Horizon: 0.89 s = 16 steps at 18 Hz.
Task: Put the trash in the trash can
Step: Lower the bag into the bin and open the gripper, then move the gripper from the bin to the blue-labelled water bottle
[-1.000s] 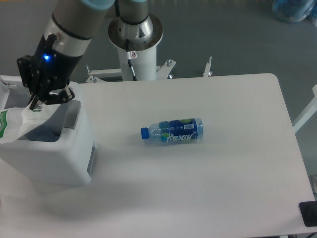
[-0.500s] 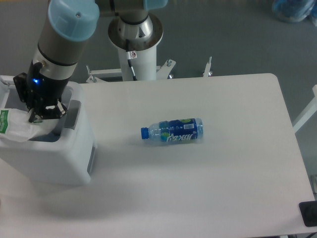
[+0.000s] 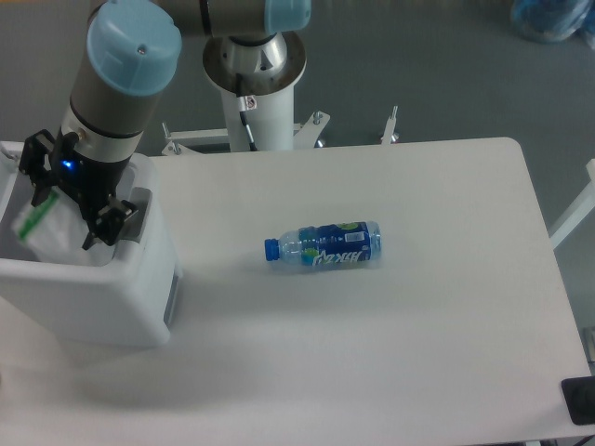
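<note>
One view: fixed camera, above the table (image 3: pixel 446 307).
Gripper (image 3: pixel 70 206): fingers spread apart, holding nothing, poised over the trash can's mouth.
Trash can (image 3: pixel 93 293): table's left edge.
Bag (image 3: pixel 42 228): inside the can, green strip showing.
Bottle (image 3: pixel 322 246): lying on its side mid-table, cap pointing left, well apart from the can.
</note>
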Available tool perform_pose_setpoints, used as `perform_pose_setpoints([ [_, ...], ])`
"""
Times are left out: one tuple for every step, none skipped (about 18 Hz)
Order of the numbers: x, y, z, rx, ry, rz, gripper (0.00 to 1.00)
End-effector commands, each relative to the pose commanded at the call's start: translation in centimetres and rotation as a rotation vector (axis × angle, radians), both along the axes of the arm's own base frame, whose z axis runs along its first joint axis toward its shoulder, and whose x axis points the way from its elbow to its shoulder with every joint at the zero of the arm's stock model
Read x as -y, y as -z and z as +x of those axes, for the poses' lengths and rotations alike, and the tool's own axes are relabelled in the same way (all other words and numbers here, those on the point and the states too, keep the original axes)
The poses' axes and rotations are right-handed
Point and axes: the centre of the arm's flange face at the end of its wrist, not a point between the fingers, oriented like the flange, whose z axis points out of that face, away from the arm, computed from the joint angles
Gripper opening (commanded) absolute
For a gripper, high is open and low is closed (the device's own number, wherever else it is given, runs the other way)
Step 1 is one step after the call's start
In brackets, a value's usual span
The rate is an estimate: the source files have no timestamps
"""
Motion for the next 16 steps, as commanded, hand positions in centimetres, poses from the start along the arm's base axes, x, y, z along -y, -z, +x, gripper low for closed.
perform_pose_setpoints([
  [0.2,-0.9,0.1,-0.008,0.0,0.013,1.0],
  [0.4,-1.9,0.2,-0.017,0.0,0.028,1.0],
  [0.4,-2.6,0.1,-0.024,-0.002,0.039,1.0],
  [0.4,-3.1,-0.2,-0.03,-0.004,0.048,1.0],
  [0.4,-3.5,-0.7,-0.034,-0.011,0.055,1.0],
  [0.6,-3.9,-1.5,-0.038,-0.025,0.061,1.0],
  [0.9,-4.0,-2.8,-0.041,-0.043,0.065,1.0],
  [1.3,-4.0,-4.1,-0.05,-0.059,0.072,1.0],
  [1.8,-3.7,-5.9,-0.064,-0.063,0.082,1.0],
  [2.6,-3.4,-7.9,-0.082,-0.07,0.096,1.0],
  [3.3,-3.3,-9.8,-0.098,-0.081,0.108,1.0],
  [4.1,-3.3,-11.5,-0.114,-0.086,0.118,1.0],
  [4.9,-3.0,-12.9,-0.132,-0.073,0.126,1.0],
  [5.7,-2.5,-14.5,-0.145,-0.061,0.129,1.0],
  [6.7,-1.7,-15.9,-0.154,-0.056,0.128,1.0],
  [7.6,-0.8,-17.2,-0.159,-0.049,0.125,1.0],
])
